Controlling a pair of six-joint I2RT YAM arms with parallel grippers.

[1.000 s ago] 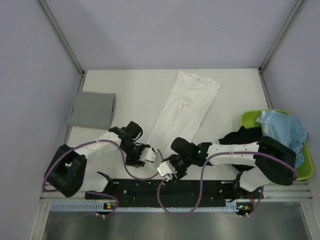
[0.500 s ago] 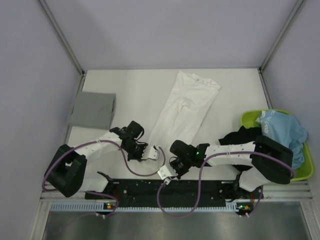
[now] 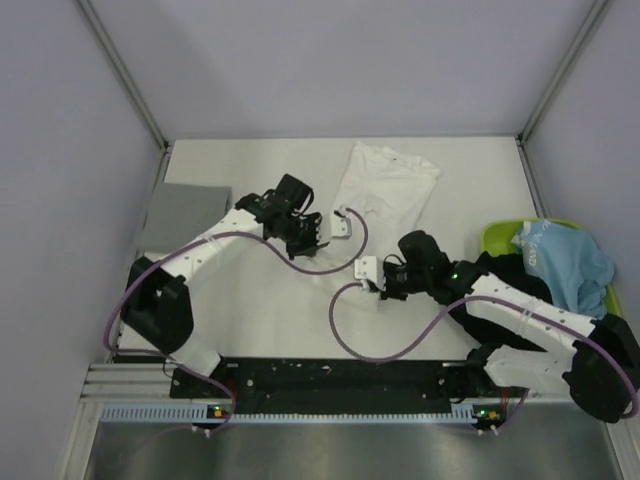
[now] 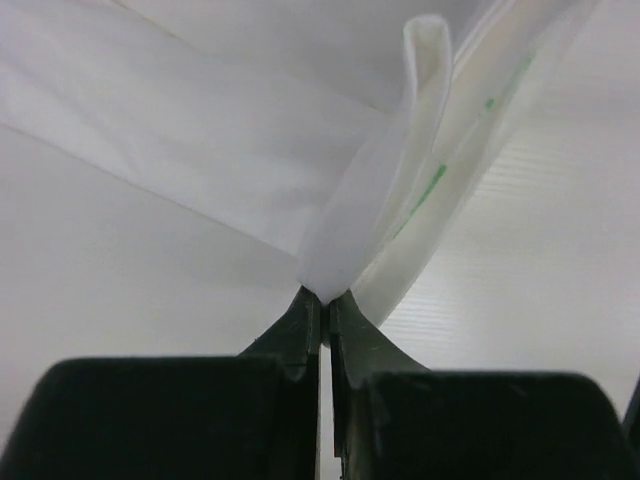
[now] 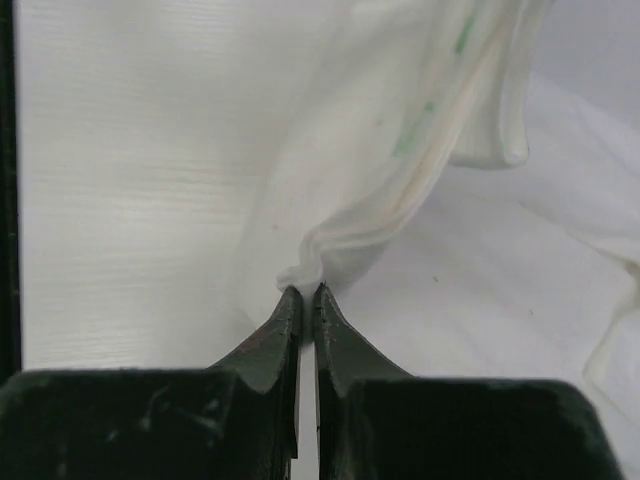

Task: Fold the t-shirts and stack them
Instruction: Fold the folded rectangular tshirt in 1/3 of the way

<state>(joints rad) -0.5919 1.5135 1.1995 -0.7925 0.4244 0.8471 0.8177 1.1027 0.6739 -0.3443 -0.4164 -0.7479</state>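
Observation:
A white t-shirt (image 3: 388,180) lies at the far middle of the table, its lower part doubled up toward the collar. My left gripper (image 3: 328,222) is shut on one hem corner of that shirt (image 4: 200,150), the cloth bunched right at the closed tips (image 4: 325,297). On the other corner (image 5: 380,200) my right gripper (image 3: 378,272) is shut, tips pinching a small pleat (image 5: 302,290). Faint green marks show through the lifted hem in both wrist views. A folded grey t-shirt (image 3: 178,215) rests at the left edge, partly behind the left arm.
A lime-green tray (image 3: 493,235) sits at the right edge holding a crumpled light blue t-shirt (image 3: 562,262) and a black one (image 3: 497,268), partly under the right arm. Purple cables loop over the table between the arms. Walls enclose three sides.
Both grippers closed on the white shirt's lower hem near the front edge, then carried it away toward the far side, so the shirt now looks much shorter.

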